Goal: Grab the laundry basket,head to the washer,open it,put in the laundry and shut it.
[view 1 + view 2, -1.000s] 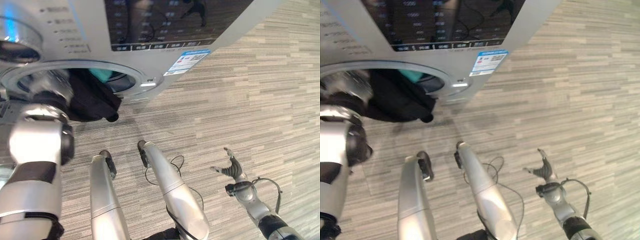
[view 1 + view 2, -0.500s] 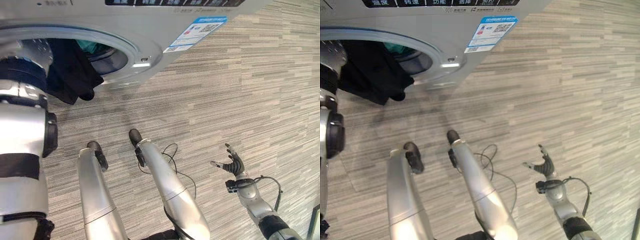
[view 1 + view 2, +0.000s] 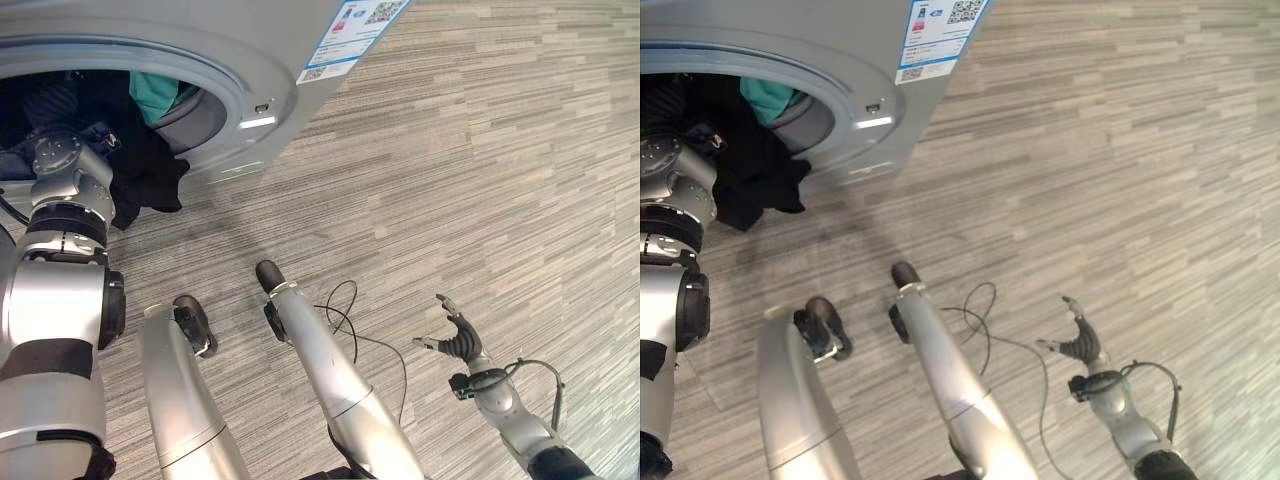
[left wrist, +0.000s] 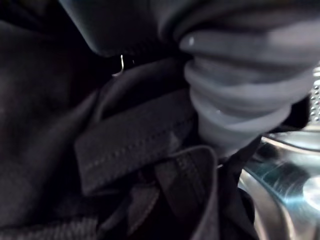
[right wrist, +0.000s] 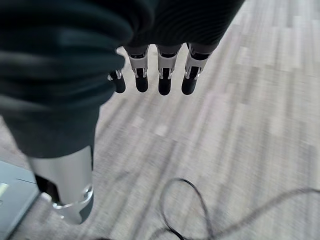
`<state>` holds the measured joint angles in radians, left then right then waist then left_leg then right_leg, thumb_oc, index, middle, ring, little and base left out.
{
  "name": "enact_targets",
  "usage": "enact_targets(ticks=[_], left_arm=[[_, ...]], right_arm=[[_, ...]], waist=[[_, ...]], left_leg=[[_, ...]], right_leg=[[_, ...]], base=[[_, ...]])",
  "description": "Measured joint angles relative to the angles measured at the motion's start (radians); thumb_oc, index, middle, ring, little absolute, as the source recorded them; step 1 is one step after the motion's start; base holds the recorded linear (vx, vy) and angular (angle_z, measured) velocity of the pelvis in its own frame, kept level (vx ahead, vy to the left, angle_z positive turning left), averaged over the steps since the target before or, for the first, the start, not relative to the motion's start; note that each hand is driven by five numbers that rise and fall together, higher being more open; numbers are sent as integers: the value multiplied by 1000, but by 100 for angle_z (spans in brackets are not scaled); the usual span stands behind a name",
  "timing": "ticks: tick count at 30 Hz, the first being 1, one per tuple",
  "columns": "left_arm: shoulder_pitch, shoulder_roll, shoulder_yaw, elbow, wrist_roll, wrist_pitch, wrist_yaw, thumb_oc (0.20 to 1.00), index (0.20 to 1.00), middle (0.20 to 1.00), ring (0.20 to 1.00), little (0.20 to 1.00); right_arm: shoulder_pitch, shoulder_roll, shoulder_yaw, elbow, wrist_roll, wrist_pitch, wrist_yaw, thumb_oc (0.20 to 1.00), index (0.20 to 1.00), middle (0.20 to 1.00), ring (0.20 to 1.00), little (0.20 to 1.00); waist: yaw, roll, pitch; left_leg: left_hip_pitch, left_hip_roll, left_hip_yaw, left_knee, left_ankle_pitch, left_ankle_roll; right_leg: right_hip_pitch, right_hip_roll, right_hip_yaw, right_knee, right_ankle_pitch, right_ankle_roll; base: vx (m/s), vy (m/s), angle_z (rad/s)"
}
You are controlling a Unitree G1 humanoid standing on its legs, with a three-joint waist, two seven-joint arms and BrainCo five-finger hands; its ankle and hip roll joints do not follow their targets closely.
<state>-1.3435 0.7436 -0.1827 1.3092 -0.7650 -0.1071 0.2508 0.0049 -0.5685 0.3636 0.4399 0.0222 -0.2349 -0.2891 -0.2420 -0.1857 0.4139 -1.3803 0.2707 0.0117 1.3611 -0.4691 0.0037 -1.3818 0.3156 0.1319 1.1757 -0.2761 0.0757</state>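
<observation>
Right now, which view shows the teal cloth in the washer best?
The left eye view: the teal cloth lies in the washer opening behind the dark clothes. The right eye view shows it too, smaller. The left wrist view shows dark cloth; the right wrist view, floor.

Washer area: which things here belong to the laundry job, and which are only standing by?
Part of the job:
- washer, open
- dark laundry hanging from its opening
- teal garment inside
- left hand, reaching into the drum

Standing by:
- right hand, open over the floor

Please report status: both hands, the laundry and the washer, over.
Left hand in washer opening, fingers hidden. Right hand open, idle above floor. Dark laundry hangs over door rim; teal cloth inside.
</observation>
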Motion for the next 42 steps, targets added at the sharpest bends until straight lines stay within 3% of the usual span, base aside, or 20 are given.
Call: enact_targets(ticks=[3,6,7,8,10,15,16,17,22,24,28,33,38,42], left_arm=[[-69,28,-64,-63,-32,14,22,200,200,200,200,200],[-388,40,-258,-119,-132,5,89,200,200,200,200,200],[-513,40,-305,-192,-138,-56,124,200,200,200,200,200],[-512,71,-338,-319,-122,-147,158,200,200,200,200,200],[-535,73,-343,-391,-97,-215,240,200,200,200,200,200],[-451,-4,-302,-318,-74,-222,291,200,200,200,200,200],[-418,-23,-300,-278,-53,-215,284,344,344,344,344,344],[-385,-36,-299,-244,-45,-207,279,1000,1000,1000,1000,1000],[-308,-54,-311,-111,7,-96,208,1000,1000,1000,1000,1000],[-219,-58,-341,-81,154,-34,132,1000,1000,1000,1000,1000],[-191,-90,-332,-28,198,3,96,1000,1000,1000,1000,1000],[-78,-133,-293,-143,274,-23,129,1000,1000,1000,1000,1000],[280,-200,-188,-292,394,-63,191,1000,1000,1000,1000,1000],[456,-209,-182,-318,471,-68,213,1000,1000,1000,1000,1000]], right_arm=[[64,-8,-37,-55,1,2,21,1000,1000,1000,1000,1000],[77,-40,-78,-69,2,-4,31,1000,1000,1000,1000,1000],[73,-53,-110,-66,2,-4,30,1000,1000,1000,1000,1000],[89,-71,-141,-93,1,-5,30,1000,1000,1000,1000,1000],[140,-96,-257,-152,1,-4,18,1000,1000,1000,1000,1000],[126,-100,-227,-158,-33,-3,-2,1000,1000,1000,1000,1000],[119,-100,-217,-164,-38,-4,-6,1000,1000,1000,1000,1000],[116,-100,-212,-175,-39,-5,-12,1000,1000,1000,1000,1000],[112,-101,-212,-183,-40,-7,-17,1000,1000,1000,1000,1000],[104,-111,-194,-178,-40,-9,-18,1000,1000,1000,1000,1000],[95,-101,-147,-151,-39,-12,-18,1000,1000,1000,1000,1000],[93,-91,-100,-105,-48,-29,-21,1000,1000,1000,1000,1000],[65,-60,-48,-56,-89,-35,-55,1000,1000,1000,1000,1000],[65,-43,-37,-19,-96,-46,-64,1000,1000,1000,1000,1000]], waist=[[3,8,13],[29,7,71],[34,12,74],[34,11,77],[55,26,95],[68,33,98],[68,33,98],[68,35,97],[61,41,95],[65,72,80],[62,76,75],[52,94,47],[55,95,45],[67,94,37]], left_leg=[[-17,-1,-2,2,1,0],[-27,-2,-2,9,2,-2],[-29,0,1,15,-2,0],[-52,-2,-3,15,-2,0],[-75,-14,-6,16,0,-3],[-65,-53,-20,10,7,-10],[-66,-59,-21,11,9,-11],[-65,-64,-22,13,9,-11],[-71,-93,-25,-11,29,-6],[-64,-112,-24,-48,47,-8],[-10,-136,-27,-113,76,-21],[50,-179,-23,-212,118,-22],[222,-216,-9,-370,176,-29],[312,-242,-7,-485,217,-30]], right_leg=[[-17,-2,-4,2,7,2],[-22,-4,-3,7,12,0],[-26,-5,-2,11,10,2],[-46,-8,-5,10,10,2],[-67,-20,-12,19,7,0],[-63,-66,-45,48,-9,-19],[-63,-75,-49,56,-16,-23],[-64,-78,-49,59,-20,-25],[-70,-108,-57,63,-24,-32],[-62,-128,-59,39,-22,-34],[-7,-150,-59,-7,-17,-38],[49,-194,-57,-62,-11,-43],[200,-236,-48,-165,9,-49],[275,-263,-43,-239,19,-50]], base=[[-2,-1,2],[-3,-26,-2],[20,-91,-8],[26,-95,-2],[34,-53,18],[28,-35,22],[16,-41,28],[15,-29,17],[6,-22,22],[7,-31,23],[-12,-33,21],[-37,-33,25],[-64,-30,20],[-62,-13,18]])
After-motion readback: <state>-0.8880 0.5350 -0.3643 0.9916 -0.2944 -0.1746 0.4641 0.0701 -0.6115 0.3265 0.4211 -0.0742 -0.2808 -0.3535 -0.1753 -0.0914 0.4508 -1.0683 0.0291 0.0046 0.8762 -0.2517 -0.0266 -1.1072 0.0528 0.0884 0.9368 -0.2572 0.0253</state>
